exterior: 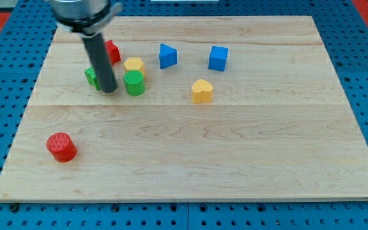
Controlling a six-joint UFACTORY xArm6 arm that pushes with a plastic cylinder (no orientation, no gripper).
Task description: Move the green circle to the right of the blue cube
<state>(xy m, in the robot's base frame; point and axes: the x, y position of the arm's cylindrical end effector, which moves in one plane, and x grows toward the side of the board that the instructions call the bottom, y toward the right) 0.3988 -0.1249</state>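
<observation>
The green circle (133,83) is a short green cylinder on the wooden board, left of centre near the view's top. The blue cube (218,58) stands to its right and a little higher in the view. My tip (108,89) rests on the board just left of the green circle, with a small gap between them. The rod hides most of a second green block (91,76) behind it on the left.
A yellow block (133,64) sits just above the green circle. A red block (112,51) lies behind the rod. A blue triangular block (167,56), a yellow heart-like block (202,91) and a red cylinder (61,147) are also on the board (235,160).
</observation>
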